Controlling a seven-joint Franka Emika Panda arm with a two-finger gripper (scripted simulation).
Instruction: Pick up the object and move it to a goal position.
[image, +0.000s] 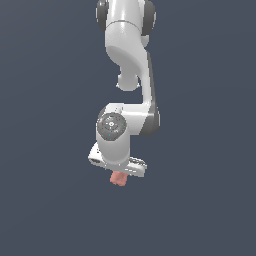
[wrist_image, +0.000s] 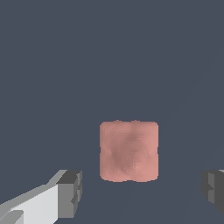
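Observation:
The object (wrist_image: 128, 151) is a small salmon-pink, roughly cubic block with a lumpy matte surface. In the wrist view it lies on the dark floor between and beyond my two dark fingertips (wrist_image: 70, 192), with wide gaps on both sides. The gripper (wrist_image: 142, 192) is open and holds nothing. In the exterior view the object (image: 118, 179) peeks out just below the white hand (image: 117, 162), which hangs right above it and hides part of it. The fingers themselves are not distinguishable in that view.
The white arm (image: 127, 55) comes down from the top of the exterior view, with its wrist joint (image: 111, 125) above the hand. Around everything is a plain dark grey-blue floor (image: 200, 200).

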